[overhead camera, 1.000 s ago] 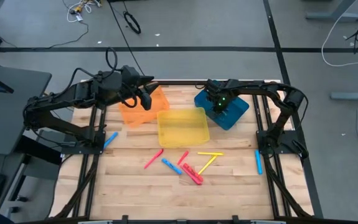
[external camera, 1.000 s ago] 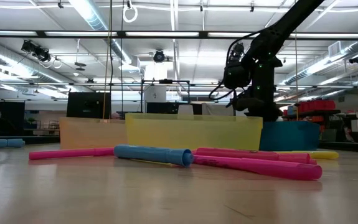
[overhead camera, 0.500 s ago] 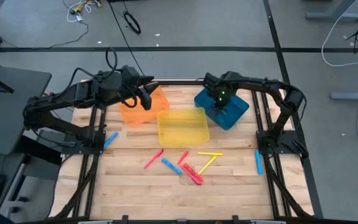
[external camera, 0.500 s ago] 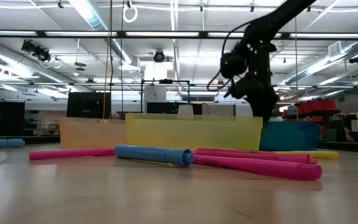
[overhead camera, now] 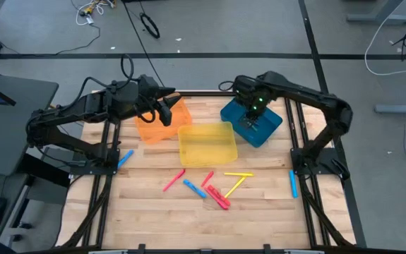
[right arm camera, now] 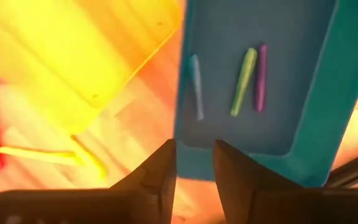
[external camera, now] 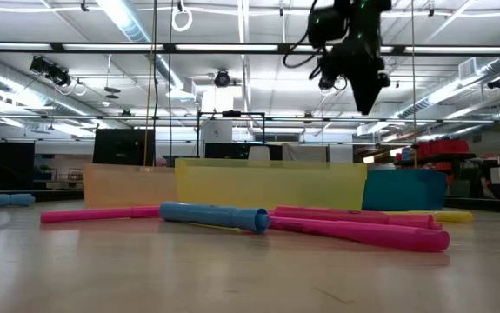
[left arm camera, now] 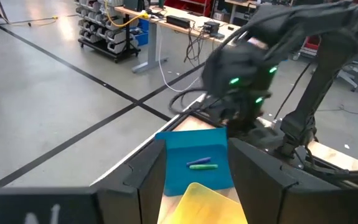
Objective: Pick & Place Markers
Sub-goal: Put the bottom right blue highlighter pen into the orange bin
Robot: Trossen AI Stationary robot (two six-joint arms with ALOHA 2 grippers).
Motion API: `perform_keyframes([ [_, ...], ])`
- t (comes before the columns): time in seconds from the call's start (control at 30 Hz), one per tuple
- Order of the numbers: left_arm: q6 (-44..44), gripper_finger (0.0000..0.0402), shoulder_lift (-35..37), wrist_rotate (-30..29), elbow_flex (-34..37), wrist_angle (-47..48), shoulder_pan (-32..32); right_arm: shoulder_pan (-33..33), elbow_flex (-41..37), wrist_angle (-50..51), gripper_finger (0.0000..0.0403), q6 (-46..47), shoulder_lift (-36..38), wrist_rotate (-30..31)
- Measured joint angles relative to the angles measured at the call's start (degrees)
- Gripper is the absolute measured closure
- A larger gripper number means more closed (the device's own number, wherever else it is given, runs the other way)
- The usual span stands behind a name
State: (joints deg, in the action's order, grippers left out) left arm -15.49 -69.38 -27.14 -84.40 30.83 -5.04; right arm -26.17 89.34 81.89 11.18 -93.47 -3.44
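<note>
The wooden counter carries three trays along its far part: an orange tray on the left, a yellow tray in the middle and nearer, and a blue tray on the right. The left arm reaches over the orange tray, its claw above that tray's inner edge, fingers spread with nothing between them. The right claw hangs above the blue tray, raised clear of it; its fingers stand a little apart, empty. Inside the blue tray lie three markers: a pale blue one, a green one and a purple one, the last two side by side. On the bare wood in front of the yellow tray sit loose markers in pink, blue, red and yellow. One blue marker lies at the left edge, another at the right edge
</note>
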Motion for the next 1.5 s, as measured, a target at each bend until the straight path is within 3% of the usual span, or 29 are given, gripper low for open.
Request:
perform_keyframes([
  [0.43,-0.38,0.0225,0.0,0.02,0.0,1.33,0.0,16.12,-1.07,7.67,0.0305,19.15,13.44,0.0],
  [0.73,-0.42,0.0225,0.0,0.0,0.0,1.35,0.01,28.08,-1.14,8.13,0.0305,29.64,14.75,0.0],
  [1.03,-0.42,0.0225,0.0,0.0,0.0,1.38,0.0,33.68,-1.18,8.13,0.0305,33.04,14.75,0.53],
  [1.5,-0.11,0.0225,0.0,0.65,0.0,2.55,0.0,44.89,-16.31,7.16,0.0305,59.62,15.3,-5.66],
])
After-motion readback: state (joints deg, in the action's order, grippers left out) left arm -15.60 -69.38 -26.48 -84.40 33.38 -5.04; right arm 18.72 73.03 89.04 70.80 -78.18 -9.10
